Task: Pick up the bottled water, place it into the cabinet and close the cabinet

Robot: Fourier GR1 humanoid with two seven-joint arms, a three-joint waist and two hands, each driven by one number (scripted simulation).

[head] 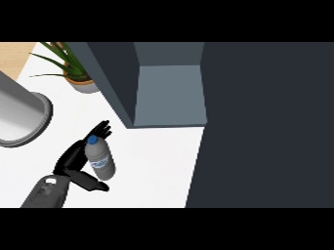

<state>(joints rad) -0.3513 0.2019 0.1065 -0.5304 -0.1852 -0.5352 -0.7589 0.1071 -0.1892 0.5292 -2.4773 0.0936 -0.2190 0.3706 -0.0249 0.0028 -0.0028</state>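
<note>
**Water bottle not yet in hand, cabinet yet to be reached**

A clear water bottle (99, 158) with a blue cap sits in the near left part of the scene, over the white counter (156, 161). The robot's left hand (80, 161), black with a grey forearm behind it, is open beside it, not yet grasping: the fingers stretch out behind the bottle near the cap and the thumb reaches across below its base. Whether the bottle is lifted off the counter or resting on it cannot be told from this steep view.

Farther away and to the right stands the dark cabinet (119, 78), its inside shelf (168, 93) showing pale grey-blue and open to the front. A large dark panel (271, 127) fills the right side, probably the open cabinet door. At the far left are a potted plant (76, 73) and a big grey cylinder (15, 112).

The right hand is not visible.

As a judgement, the pick-up is under way; carrying the bottle to the shelf, letting go and shutting the door are all left
</note>
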